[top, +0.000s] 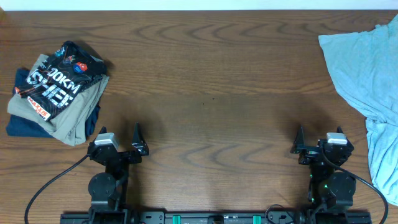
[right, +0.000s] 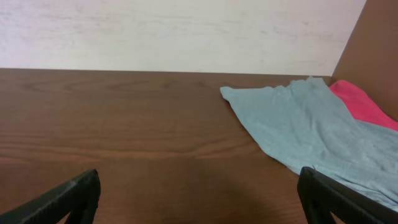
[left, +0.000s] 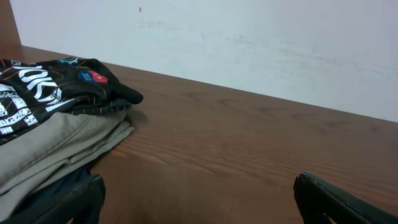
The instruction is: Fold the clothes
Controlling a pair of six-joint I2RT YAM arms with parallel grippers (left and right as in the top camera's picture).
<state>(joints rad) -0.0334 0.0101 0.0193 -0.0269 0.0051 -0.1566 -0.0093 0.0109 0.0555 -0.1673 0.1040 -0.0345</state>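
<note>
The black jersey (top: 59, 78) with white "100KM" lettering lies folded on top of a stack at the table's far left. It also shows in the left wrist view (left: 53, 87), at the left. My left gripper (top: 137, 138) is open and empty near the front edge, right of and below the stack; its fingers frame bare wood (left: 199, 196). My right gripper (top: 300, 140) is open and empty at the front right, over bare wood (right: 199, 196).
Folded khaki trousers (top: 74, 112) and a dark blue garment (top: 22, 127) lie under the jersey. A light-blue shirt (top: 367, 74) lies spread at the far right, also in the right wrist view (right: 311, 118), with a pink cloth (right: 367, 102) behind it.
</note>
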